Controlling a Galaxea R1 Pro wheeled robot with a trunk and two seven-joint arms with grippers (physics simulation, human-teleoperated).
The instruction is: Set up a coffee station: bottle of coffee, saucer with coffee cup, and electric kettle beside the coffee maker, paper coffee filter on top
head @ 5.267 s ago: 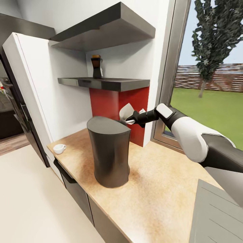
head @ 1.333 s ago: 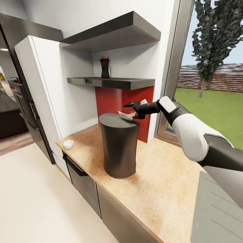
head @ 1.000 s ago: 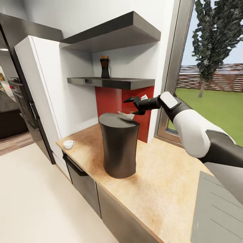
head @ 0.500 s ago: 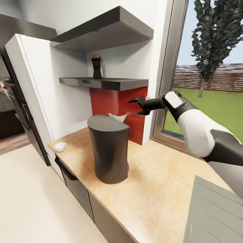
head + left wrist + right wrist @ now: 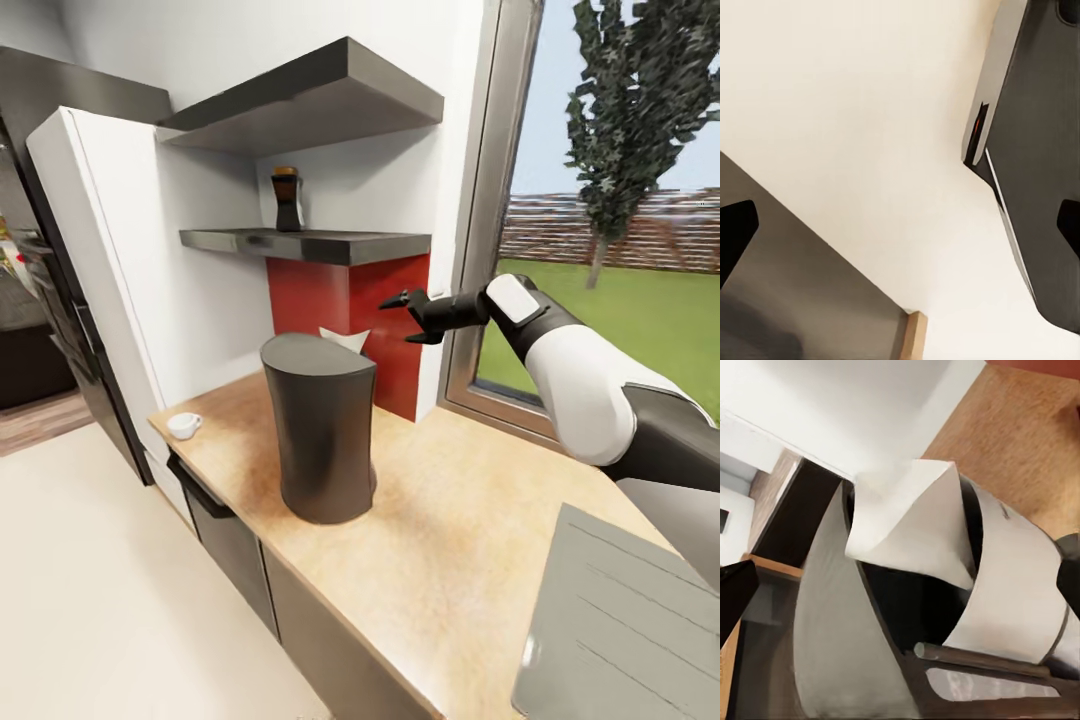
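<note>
Paper coffee filter (image 5: pixel 345 338), a small white crumpled cone of thin paper, sits at the far right edge of the flat top of the tall dark grey matt coffee maker (image 5: pixel 322 440), one corner sticking up; in the right wrist view the paper coffee filter (image 5: pixel 911 521) lies across the dark top of the coffee maker (image 5: pixel 832 637), apparently resting there freely. That placement looks like the filter step of the task done. The right gripper (image 5: pixel 408 317) hangs in the air to the right of and above the filter, in front of the red wall panel (image 5: pixel 340 300), its two black fingers spread well apart and holding nothing. The coffee maker stands on the long light tan speckled kitchen countertop (image 5: pixel 470 540), where the task wants it kept. The small dark brown bottle of coffee (image 5: pixel 287 200) with an amber top stands upright on the dark grey glossy kitchen shelf (image 5: pixel 310 243), up and to the left of the gripper, so it is a likely next target. The small white coffee cup (image 5: pixel 184 424) sits near the countertop's far left end, well apart from the coffee maker. In the left wrist view the left gripper (image 5: pixel 900 225) shows dark fingertips at opposite edges of the picture, spread wide and empty, over pale floor
</note>
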